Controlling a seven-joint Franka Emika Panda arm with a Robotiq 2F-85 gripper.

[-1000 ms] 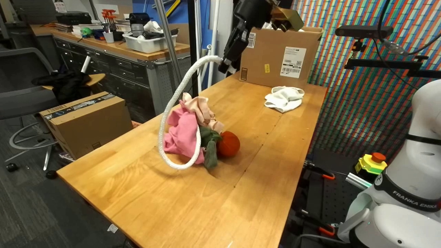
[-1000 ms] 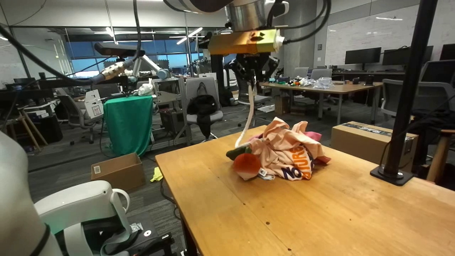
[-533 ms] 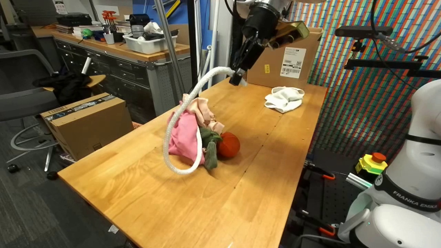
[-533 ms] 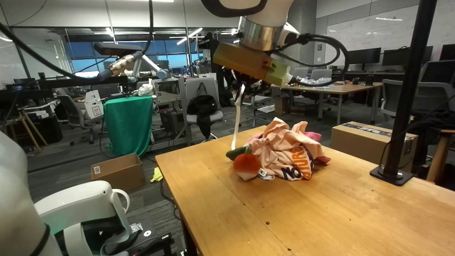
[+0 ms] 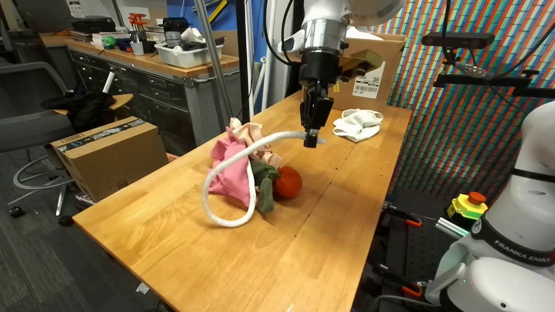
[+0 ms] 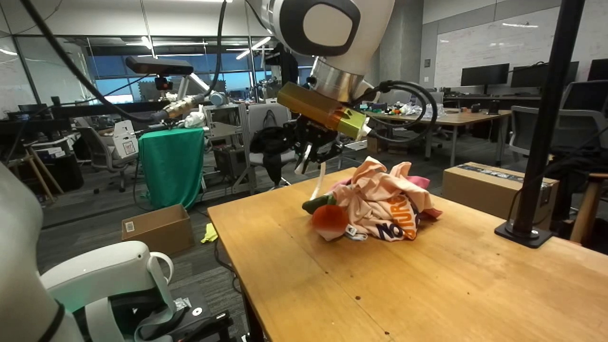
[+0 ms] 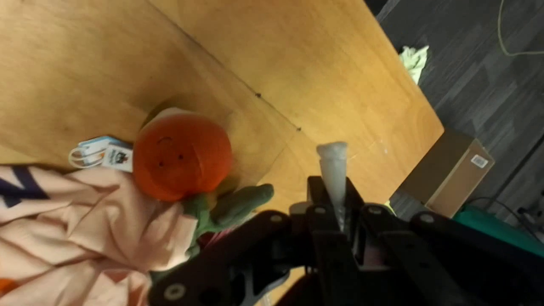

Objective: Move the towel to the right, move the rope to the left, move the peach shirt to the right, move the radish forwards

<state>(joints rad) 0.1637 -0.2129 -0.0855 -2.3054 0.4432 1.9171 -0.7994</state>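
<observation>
The claw (image 5: 311, 138), nearly closed, pinches the rope (image 5: 205, 195) near one end, its loop beside the pink cloth (image 5: 231, 175); the far end seems hidden, so ease leftward, sparing the radish (image 5: 289, 182).

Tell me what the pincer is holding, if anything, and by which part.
The pincer holds the rope close to one end, which pokes out past the grip.
</observation>
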